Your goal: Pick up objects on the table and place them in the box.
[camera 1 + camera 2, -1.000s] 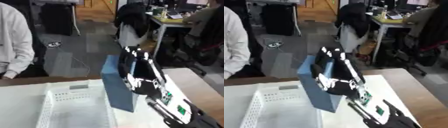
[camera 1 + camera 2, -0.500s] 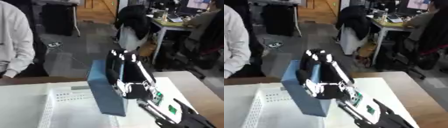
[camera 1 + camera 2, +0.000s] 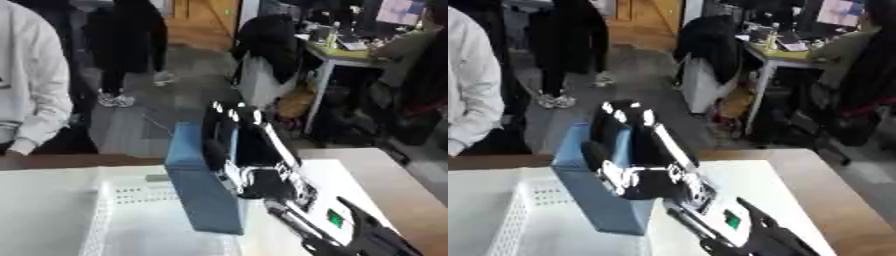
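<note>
A blue rectangular box [image 3: 203, 187] hangs upright and tilted in the air, with my right hand [image 3: 248, 159] curled over its top edge and right side. It hovers over the right part of the white perforated basket [image 3: 131, 225], its lower corner near the basket's right wall. My right forearm [image 3: 337, 232] runs in from the lower right. The left hand shows in neither view.
The white table [image 3: 798, 195] stretches to the right of the basket, with its far edge close behind. A person in a white top [image 3: 31, 85] sits at the far left beyond the table. Chairs and desks stand further back.
My right hand has carried the blue box leftward, from beside the basket's right wall to above the basket's right part. The camera has also shifted slightly.
</note>
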